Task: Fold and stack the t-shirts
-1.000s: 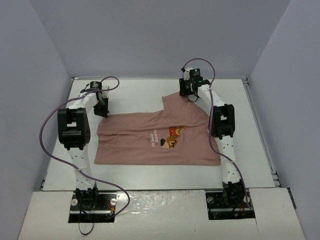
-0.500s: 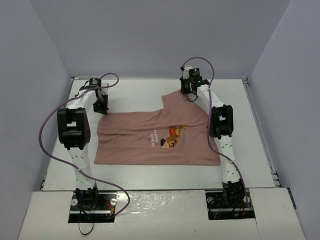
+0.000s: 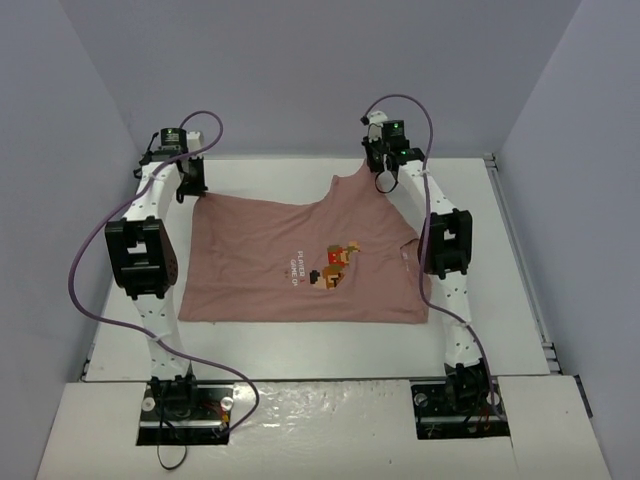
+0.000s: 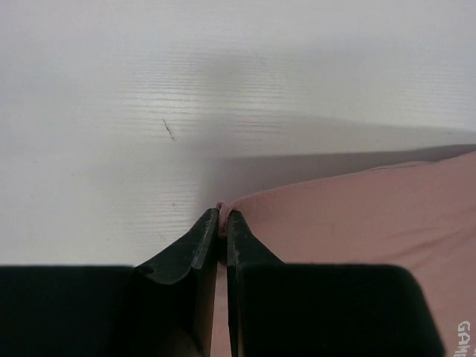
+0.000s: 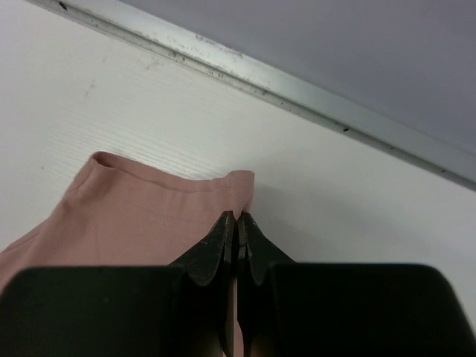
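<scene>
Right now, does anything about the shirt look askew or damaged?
The t-shirt lies slightly skewed: its far edge steps up where the right claw pinches it, and fabric bunches beside the right arm. No damage visible.

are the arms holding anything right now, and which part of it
Both hold the t-shirt. The left end effector pinches its far left corner; the right end effector pinches the hemmed corner of what looks like the far sleeve.

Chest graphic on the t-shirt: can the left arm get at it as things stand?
Probably not yet: nothing covers the chest graphic, but the left gripper is shut on the t-shirt's far corner.
</scene>
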Motion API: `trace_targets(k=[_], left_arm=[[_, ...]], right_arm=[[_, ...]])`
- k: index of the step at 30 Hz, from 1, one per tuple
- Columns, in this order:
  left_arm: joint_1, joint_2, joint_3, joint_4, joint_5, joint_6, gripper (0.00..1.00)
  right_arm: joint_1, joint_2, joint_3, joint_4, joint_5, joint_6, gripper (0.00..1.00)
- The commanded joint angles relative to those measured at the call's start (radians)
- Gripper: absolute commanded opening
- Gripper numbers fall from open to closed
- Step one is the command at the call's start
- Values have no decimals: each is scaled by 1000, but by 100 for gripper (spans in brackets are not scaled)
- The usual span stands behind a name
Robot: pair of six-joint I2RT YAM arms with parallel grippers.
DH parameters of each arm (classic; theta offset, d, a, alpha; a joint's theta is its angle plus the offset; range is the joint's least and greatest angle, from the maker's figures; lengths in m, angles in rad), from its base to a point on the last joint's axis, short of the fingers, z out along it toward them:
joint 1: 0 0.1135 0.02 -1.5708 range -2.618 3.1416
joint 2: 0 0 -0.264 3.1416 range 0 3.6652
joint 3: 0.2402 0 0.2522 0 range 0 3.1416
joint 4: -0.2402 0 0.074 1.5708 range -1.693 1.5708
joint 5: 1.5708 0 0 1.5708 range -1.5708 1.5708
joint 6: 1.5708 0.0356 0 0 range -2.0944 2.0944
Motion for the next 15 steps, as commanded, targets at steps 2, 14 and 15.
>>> trace_targets(k=[2, 14, 15], left_arm=[[20, -22, 5, 3, 2, -42, 0], [80, -146, -185, 123, 46, -103, 0], [84, -155, -201, 130, 50, -105, 0]], right_arm=[[-1, -191, -43, 86, 31, -48, 0], [11, -342, -209, 98, 14, -54, 0], [12, -359, -233, 99, 13, -52, 0]])
